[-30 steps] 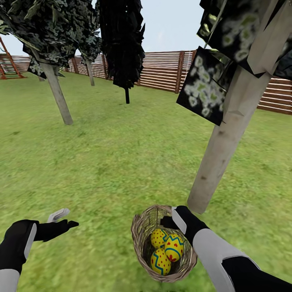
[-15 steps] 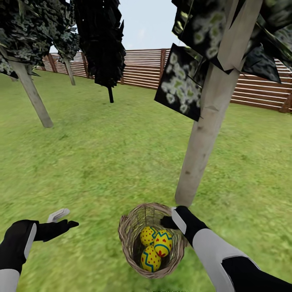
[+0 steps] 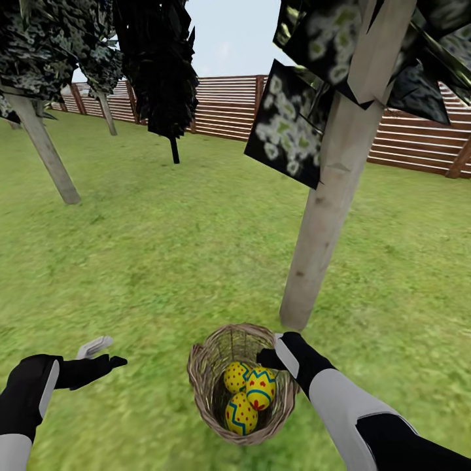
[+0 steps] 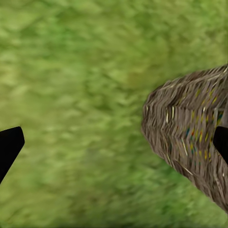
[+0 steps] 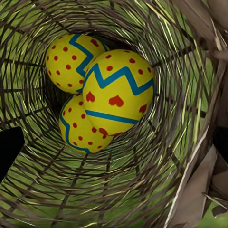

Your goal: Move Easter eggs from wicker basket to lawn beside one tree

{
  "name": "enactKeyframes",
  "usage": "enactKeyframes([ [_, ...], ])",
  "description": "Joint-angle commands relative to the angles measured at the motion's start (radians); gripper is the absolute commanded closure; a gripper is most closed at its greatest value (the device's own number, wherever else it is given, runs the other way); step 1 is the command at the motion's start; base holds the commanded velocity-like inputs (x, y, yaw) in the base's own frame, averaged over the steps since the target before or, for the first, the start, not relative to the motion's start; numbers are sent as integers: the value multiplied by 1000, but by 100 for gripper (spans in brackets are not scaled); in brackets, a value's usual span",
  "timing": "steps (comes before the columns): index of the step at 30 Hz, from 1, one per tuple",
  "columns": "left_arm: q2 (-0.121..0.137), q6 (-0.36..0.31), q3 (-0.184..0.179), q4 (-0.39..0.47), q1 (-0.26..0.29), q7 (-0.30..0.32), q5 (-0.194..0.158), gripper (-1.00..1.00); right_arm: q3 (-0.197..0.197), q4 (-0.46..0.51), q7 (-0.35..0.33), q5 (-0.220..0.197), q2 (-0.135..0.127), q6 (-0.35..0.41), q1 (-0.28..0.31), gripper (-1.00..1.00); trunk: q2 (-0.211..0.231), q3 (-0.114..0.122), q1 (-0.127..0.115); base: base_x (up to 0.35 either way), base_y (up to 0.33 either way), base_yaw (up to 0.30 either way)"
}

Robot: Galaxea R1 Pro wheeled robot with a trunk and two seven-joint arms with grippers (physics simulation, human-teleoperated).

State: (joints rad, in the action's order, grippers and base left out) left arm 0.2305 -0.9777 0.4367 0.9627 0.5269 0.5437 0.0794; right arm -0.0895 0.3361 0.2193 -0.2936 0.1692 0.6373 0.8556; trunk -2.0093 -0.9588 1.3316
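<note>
The wicker basket (image 3: 208, 356) stands on the lawn beneath my right gripper (image 3: 270, 354), which is open above it. Three yellow Easter eggs lie inside: one at the back (image 3: 235, 377), one with a red flower mark (image 3: 260, 387) and one in front (image 3: 241, 414). The right wrist view looks down into the basket (image 5: 95, 190) at all three eggs (image 5: 118, 92). A pale-trunked tree (image 3: 324, 222) rises just beyond the basket. My left gripper (image 3: 114, 350) is open above the lawn (image 3: 163, 261), and the basket's outer wall (image 4: 190, 128) appears in its view.
A second pale-trunked tree (image 3: 46, 154) leans at the far left. A black-foliaged tree (image 3: 171, 78) stands farther back. A brown slatted fence (image 3: 405, 140) closes off the grass behind.
The whole view has swung right, so the near tree sits more to the left and closer. The basket appears a little further left under my right gripper. The left arm is unchanged.
</note>
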Motion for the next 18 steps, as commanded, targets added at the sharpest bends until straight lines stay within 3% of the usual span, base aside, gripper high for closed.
enactKeyframes([
  [1,0,-4,2,1,1,9,8,-100,-9,2,8,-10,-1,4,0,-100,-8,-4,4,0,0,0],
  [18,-1,-2,2,1,1,7,8,-100,-15,22,8,-5,0,-22,2,-100,-127,-57,69,0,0,0],
])
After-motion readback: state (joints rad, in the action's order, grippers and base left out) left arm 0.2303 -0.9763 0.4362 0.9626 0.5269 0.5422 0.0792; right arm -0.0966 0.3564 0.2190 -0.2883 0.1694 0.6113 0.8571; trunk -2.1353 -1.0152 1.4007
